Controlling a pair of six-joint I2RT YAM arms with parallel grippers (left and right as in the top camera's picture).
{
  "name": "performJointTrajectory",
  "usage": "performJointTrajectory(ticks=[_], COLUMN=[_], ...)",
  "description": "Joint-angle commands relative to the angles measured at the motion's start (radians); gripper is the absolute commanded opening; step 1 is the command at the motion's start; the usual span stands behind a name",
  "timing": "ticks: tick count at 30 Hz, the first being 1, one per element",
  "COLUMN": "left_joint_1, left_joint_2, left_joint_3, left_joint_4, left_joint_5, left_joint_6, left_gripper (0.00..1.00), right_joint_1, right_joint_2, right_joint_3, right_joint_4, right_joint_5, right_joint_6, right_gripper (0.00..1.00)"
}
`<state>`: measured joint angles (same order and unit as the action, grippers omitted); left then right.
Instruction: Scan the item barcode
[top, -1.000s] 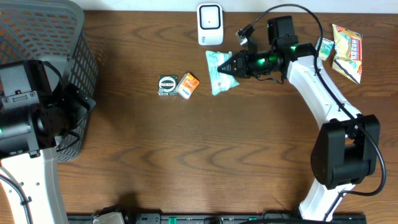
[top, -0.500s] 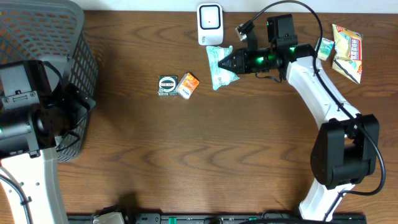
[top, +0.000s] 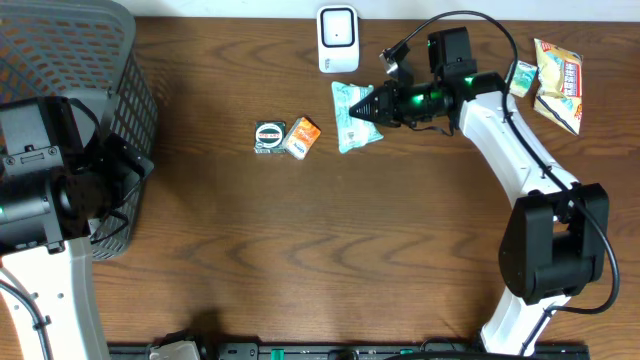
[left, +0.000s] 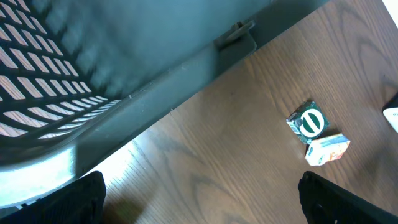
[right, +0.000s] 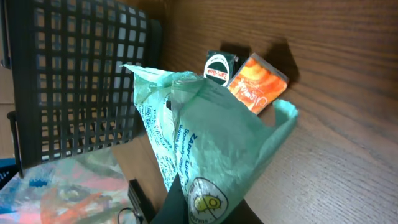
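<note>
Overhead: right gripper is pinching the pale green snack packet by its edge, just in front of the white scanner. It is needing a turn so the barcode faces the scanner

Left wrist: left gripper is hanging spread wide, empty, beside the basket

Right wrist: packet is sitting creased in the grip, barcode not showing; worth presenting a flat face slowly

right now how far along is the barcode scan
Done: the right gripper is shut on the green packet. In hand: holding it close to the white scanner. Left: any confirmed scan, which isn't visible; two small boxes lie untouched.
</note>
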<state>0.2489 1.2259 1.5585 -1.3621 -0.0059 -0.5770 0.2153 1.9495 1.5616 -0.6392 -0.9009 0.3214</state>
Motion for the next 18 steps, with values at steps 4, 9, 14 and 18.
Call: performJointTrajectory(ticks=[4, 9, 14, 18], left_joint_1=[0.005, 0.005, 0.005, 0.005], left_joint_2=[-0.005, -0.005, -0.005, -0.005], left_joint_3=[0.011, 0.011, 0.011, 0.011], left_joint_4=[-0.003, -0.003, -0.003, -0.003], left_joint_5=[-0.006, -0.006, -0.006, -0.006], left_joint_6=[-0.004, -0.004, -0.004, -0.004], left_gripper=[0.98, 0.98, 0.98, 0.98], right_joint_1=[0.035, 0.052, 0.06, 0.067], right_joint_2=[-0.001, -0.001, -0.001, -0.001], right_joint_3=[-0.005, -0.005, -0.005, -0.005], right_joint_4=[0.005, -0.002, -0.003, -0.003], right_joint_5=[-0.013, -0.005, 0.013, 0.013], right_joint_6=[-0.016, -0.016, -0.016, -0.016], right_gripper=[0.01, 0.01, 0.01, 0.01])
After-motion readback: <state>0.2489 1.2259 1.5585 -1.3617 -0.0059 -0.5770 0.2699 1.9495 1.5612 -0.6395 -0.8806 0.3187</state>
